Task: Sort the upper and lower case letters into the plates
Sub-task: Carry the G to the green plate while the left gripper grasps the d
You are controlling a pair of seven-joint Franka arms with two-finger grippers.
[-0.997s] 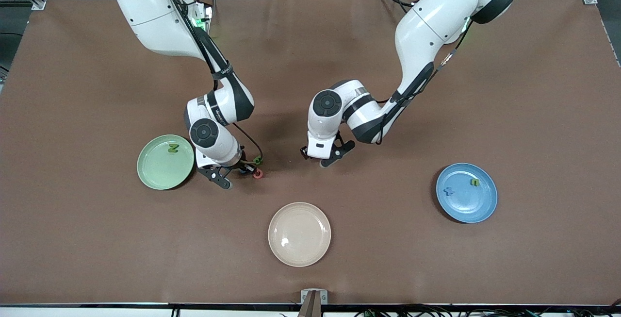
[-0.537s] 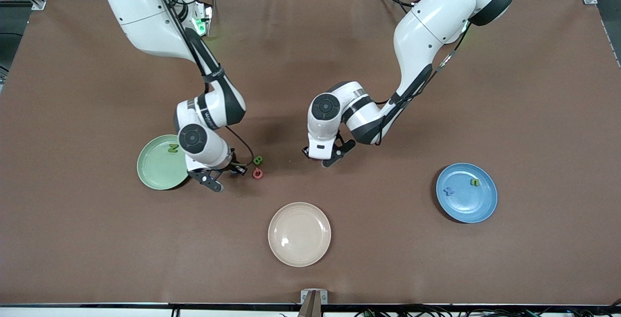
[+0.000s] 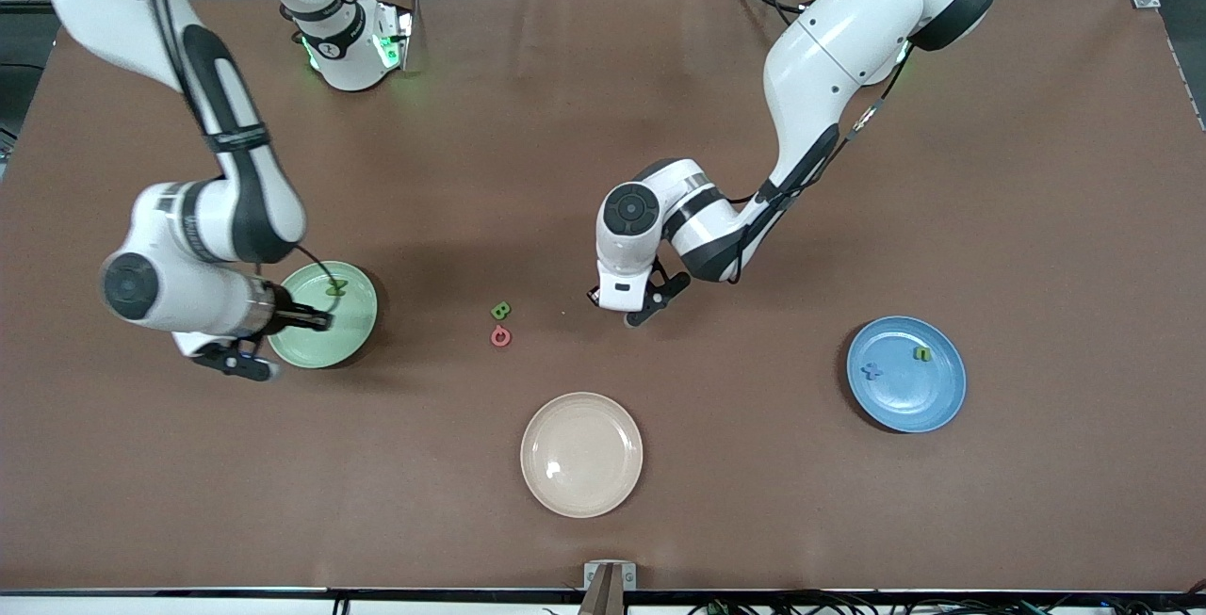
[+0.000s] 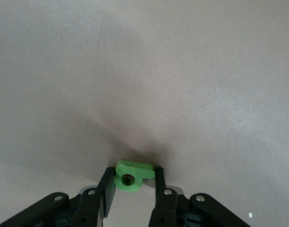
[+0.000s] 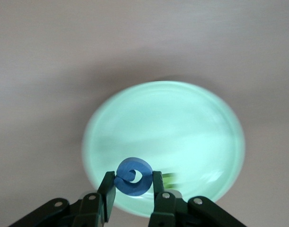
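My right gripper (image 3: 236,361) is shut on a round blue letter (image 5: 133,176) and holds it in the air over the pale mint green plate (image 3: 311,337), which also shows in the right wrist view (image 5: 182,123). A green N (image 3: 336,288) lies in that plate. My left gripper (image 3: 633,309) hangs low over bare table at mid-table, shut on a small green letter (image 4: 130,176). A green B (image 3: 500,311) and a red letter (image 3: 500,337) lie on the table between the two grippers. The blue plate (image 3: 906,373) holds a blue x (image 3: 872,371) and a green letter (image 3: 922,352).
A cream-beige plate (image 3: 581,454) lies nearer to the front camera than the loose letters, at mid-table. The brown mat (image 3: 848,172) covers the whole table.
My right arm has swung away from the green B and red letter toward the mint plate, carrying the blue letter. My left arm has hardly moved.
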